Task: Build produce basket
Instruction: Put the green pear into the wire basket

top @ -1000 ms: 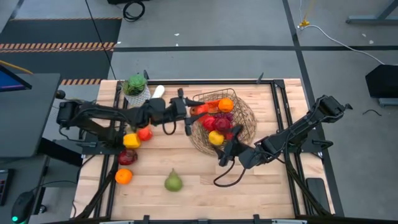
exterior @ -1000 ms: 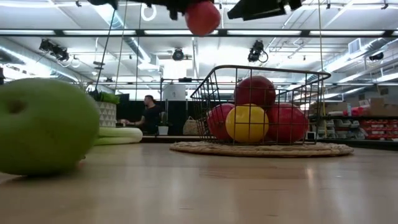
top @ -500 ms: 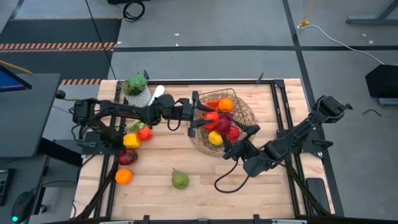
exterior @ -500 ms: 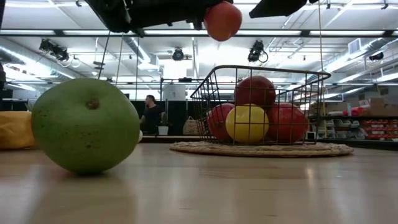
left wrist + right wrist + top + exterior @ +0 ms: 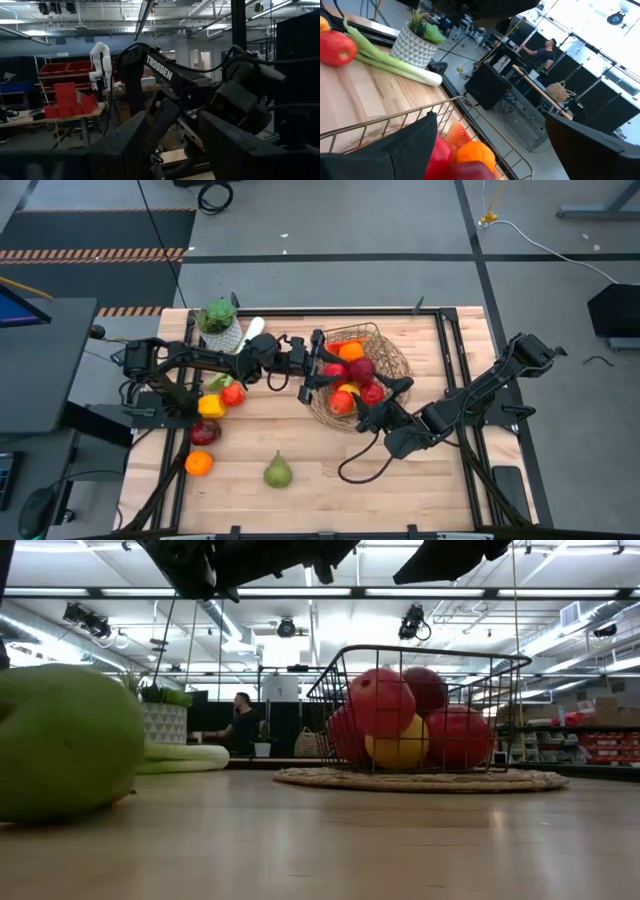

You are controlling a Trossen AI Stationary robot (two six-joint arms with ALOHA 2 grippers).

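basket (image 5: 397,360): mid-bench, holding apples, oranges, a lemon
left tool (image 5: 312,375): over basket's rim, fingers spread wide, nothing in them
right tool (image 5: 383,402): at basket's near edge, wide too
pear (image 5: 278,472): loose, well clear of basket

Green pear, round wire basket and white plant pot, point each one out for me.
Green pear (image 5: 278,472): high view, middle of its body.
Round wire basket (image 5: 399,366): high view, bare right rim.
White plant pot (image 5: 160,723): low view, its patterned front wall.

"TROSSEN" on right arm (image 5: 165,75)
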